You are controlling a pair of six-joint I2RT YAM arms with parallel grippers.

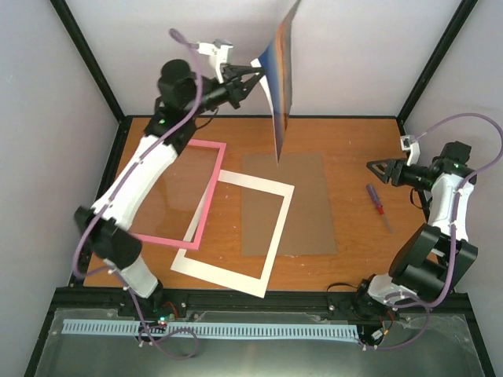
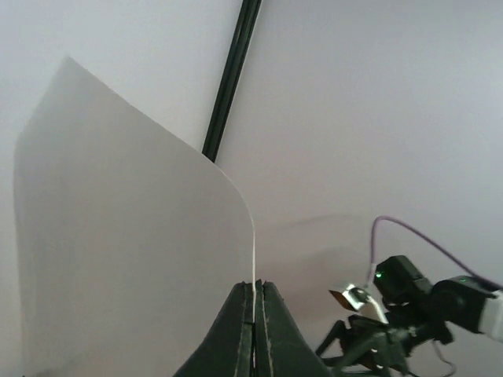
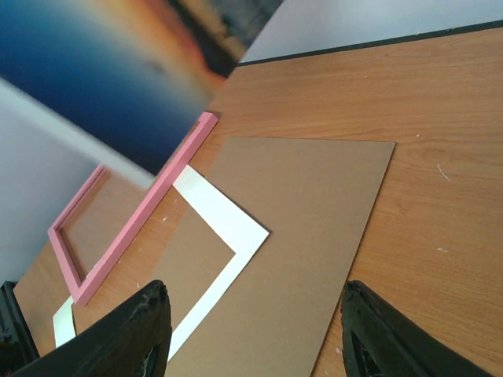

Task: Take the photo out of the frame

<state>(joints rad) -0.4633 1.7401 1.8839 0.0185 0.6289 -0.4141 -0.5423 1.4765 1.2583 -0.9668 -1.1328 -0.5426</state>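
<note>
The photo (image 1: pixel 281 63) is held upright in the air, well above the table, pinched at one edge by the left gripper (image 1: pixel 255 75). The right gripper (image 1: pixel 376 173) is seen spread and empty. The pink frame (image 1: pixel 206 200) is laid flat below, overlapping the cream mat (image 1: pixel 275 236).

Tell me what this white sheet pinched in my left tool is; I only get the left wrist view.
Observer: The photo, sunset side turned away from you, held up above the table.
Operator: Is the frame hanging on it?
Observer: No, it lies flat on the table, apart from the photo.
Operator: And the right tool?
Observer: Open and empty, right of the brown backing board.
</note>
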